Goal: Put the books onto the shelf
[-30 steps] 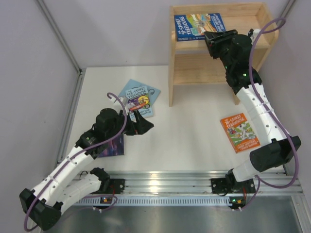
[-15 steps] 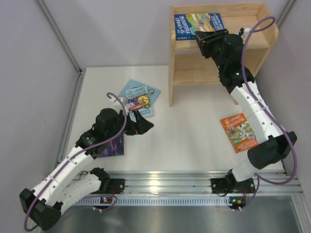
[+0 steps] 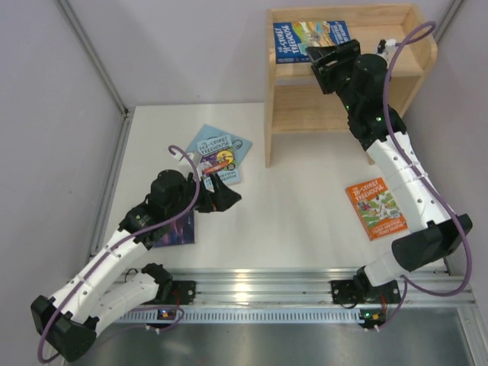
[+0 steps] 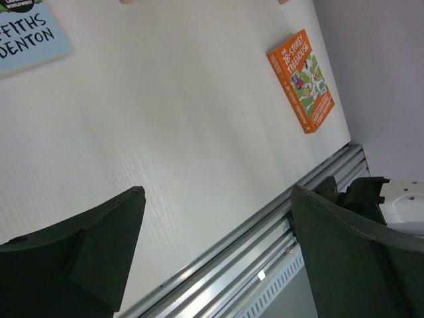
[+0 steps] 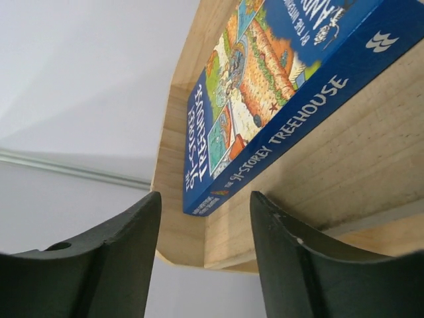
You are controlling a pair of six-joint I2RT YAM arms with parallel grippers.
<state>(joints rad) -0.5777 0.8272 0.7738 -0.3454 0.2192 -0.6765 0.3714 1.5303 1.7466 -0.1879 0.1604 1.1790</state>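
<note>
Top external, right end effector (image 3: 329, 62): at the front edge of the shelf's upper level, jaws parted. A second ago it was clenched on the dark blue book; now I read it as released.
Top external, dark blue book (image 3: 309, 38): flat on the upper level of the shelf (image 3: 418, 40), left half.
Top external, orange book (image 3: 376, 207): flat on the bench (image 3: 297, 221), right side, well apart from the shelf.
Top external, light blue book (image 3: 229, 145): on the bench left of the shelf, overlapping the pale blue book (image 3: 229, 176).
Top external, dark purple book (image 3: 181, 229): on the bench, mostly hidden under the left arm.
Top external, left end effector (image 3: 221, 194): released, hanging just beside the pale blue book, unmoved over the last second.

Left wrist, left end effector: jaws wide apart, nothing between them, bare bench below.
Left wrist, orange book: far side of the bench, near the rail.

Right wrist, right end effector: jaws apart, a clear gap on each side of the book's near corner, no pinch that I can see.
Right wrist, dark blue book: resting on the shelf board, spine toward me.

Meaning for the task: I count one book shelved, four on the bench. Next, in my judgement, I back the right arm off without dragging the book.
</note>
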